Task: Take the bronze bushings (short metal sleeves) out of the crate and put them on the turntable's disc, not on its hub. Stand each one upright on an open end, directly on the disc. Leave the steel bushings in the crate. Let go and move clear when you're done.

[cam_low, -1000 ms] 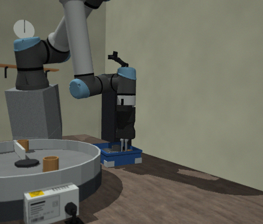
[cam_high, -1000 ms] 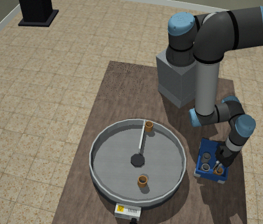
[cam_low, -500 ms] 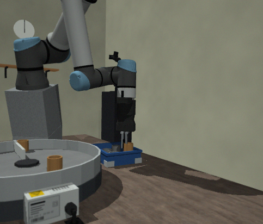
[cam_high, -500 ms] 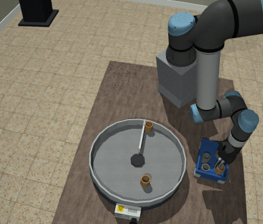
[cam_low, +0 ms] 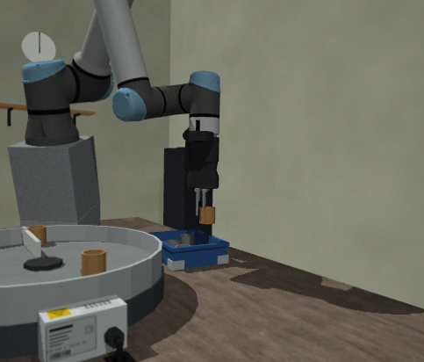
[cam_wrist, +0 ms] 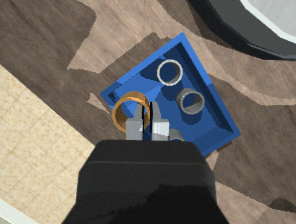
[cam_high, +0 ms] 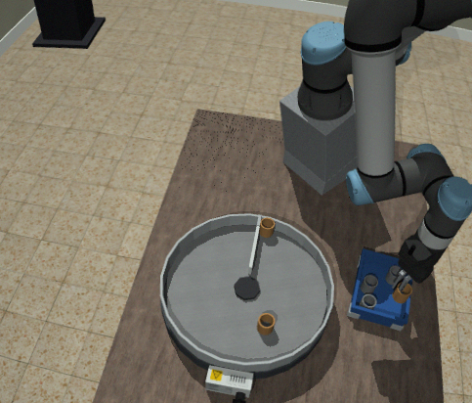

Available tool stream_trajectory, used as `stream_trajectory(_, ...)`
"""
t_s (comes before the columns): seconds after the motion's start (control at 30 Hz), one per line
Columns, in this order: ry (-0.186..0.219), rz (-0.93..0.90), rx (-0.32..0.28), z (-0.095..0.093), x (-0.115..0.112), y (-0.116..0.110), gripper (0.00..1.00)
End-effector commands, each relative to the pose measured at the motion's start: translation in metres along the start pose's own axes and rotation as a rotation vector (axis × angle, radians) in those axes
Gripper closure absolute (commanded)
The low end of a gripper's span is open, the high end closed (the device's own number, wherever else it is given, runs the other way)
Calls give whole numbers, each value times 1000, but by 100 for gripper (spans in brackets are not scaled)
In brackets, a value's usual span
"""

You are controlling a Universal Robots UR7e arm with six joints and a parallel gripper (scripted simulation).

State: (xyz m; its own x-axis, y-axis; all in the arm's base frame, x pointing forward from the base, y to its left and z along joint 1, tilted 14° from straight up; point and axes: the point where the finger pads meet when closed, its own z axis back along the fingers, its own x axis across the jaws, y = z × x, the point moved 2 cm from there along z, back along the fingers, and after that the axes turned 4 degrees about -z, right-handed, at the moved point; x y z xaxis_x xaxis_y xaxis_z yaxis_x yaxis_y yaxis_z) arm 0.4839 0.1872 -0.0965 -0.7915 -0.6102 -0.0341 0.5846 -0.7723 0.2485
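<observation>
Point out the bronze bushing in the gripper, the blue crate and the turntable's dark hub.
Bronze bushing (cam_low: pixel 206 215): exterior view, outer wall.
Blue crate (cam_low: pixel 195 254): exterior view, front wall.
Dark hub (cam_high: pixel 247 288): top view, its top face.

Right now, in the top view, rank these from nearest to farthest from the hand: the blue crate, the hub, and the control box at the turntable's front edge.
1. Blue crate, directly beneath the hand, which grips a bronze bushing.
2. Hub, at the disc's centre, to the left.
3. Control box, lower left, at the turntable's front.

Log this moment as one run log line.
hand: shut on bronze bushing, pinching its wall | bushing: above blue crate | turntable disc: two bronze bushings upright | crate: steel bushings inside
</observation>
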Motion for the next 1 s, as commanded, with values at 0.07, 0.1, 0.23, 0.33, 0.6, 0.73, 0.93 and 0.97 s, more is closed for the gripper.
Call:
stream_trajectory(0.07, 0, 0, 0, 22, 0, 0, 100)
stream_trajectory(0.1, 0, 0, 0, 24, 0, 0, 100)
stream_trajectory(0.23, 0, 0, 0, 27, 0, 0, 100)
stream_trajectory(0.33, 0, 0, 0, 28, 0, 0, 100)
stream_trajectory(0.6, 0, 0, 0, 28, 0, 0, 100)
stream_trajectory(0.73, 0, 0, 0, 28, 0, 0, 100)
stream_trajectory(0.93, 0, 0, 0, 28, 0, 0, 100)
stream_trajectory(0.97, 0, 0, 0, 28, 0, 0, 100)
